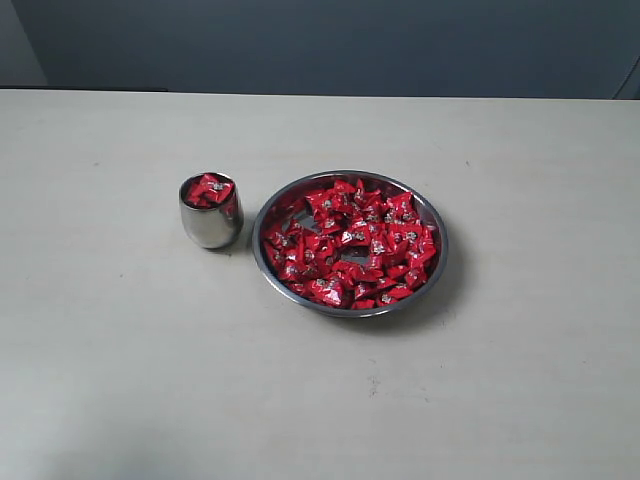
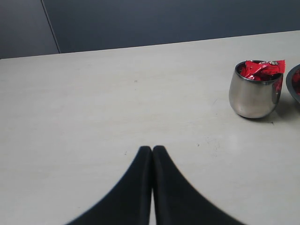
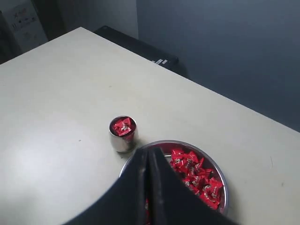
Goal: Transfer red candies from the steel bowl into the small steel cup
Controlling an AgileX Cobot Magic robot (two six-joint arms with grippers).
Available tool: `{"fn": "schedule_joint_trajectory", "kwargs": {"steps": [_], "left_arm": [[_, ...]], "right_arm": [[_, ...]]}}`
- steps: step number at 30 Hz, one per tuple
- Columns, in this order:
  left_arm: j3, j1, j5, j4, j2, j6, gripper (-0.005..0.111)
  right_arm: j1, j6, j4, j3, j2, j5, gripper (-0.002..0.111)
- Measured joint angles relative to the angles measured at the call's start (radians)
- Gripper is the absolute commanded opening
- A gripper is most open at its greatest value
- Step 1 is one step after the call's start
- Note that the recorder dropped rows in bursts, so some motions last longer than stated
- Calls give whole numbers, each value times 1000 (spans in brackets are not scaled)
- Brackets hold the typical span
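Observation:
The steel bowl [image 1: 432, 222] sits mid-table, heaped with red candies [image 1: 355, 245]. Just left of it stands the small steel cup [image 1: 210, 222], with a few red candies [image 1: 209, 189] piled to its rim. Neither gripper shows in the exterior view. In the left wrist view my left gripper [image 2: 152, 149] is shut with nothing in it, low over bare table, the cup [image 2: 254, 93] well off to one side. In the right wrist view my right gripper [image 3: 147, 151] is shut and empty, high above the bowl [image 3: 224, 183], hiding part of it; the cup [image 3: 122, 139] stands beyond.
A pale table [image 1: 120, 340] spreads on all sides of the cup and bowl. A dark wall [image 1: 330, 45] runs behind its far edge. A black box [image 3: 140, 47] lies off the table's far side in the right wrist view.

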Motion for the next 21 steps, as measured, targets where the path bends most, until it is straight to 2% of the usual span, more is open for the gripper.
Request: {"fn": "schedule_joint_trajectory", "kwargs": {"steps": [4, 8, 14, 21], "left_arm": [[0, 0, 0, 0, 0, 0, 0], [0, 0, 0, 0, 0, 0, 0], [0, 0, 0, 0, 0, 0, 0], [0, 0, 0, 0, 0, 0, 0]], "right_arm": [[0, 2, 0, 20, -4, -30, 0], [-20, 31, 0, 121, -35, -124, 0], [-87, 96, 50, 327, -104, -260, 0], [-188, 107, 113, 474, -161, -341, 0]]}}
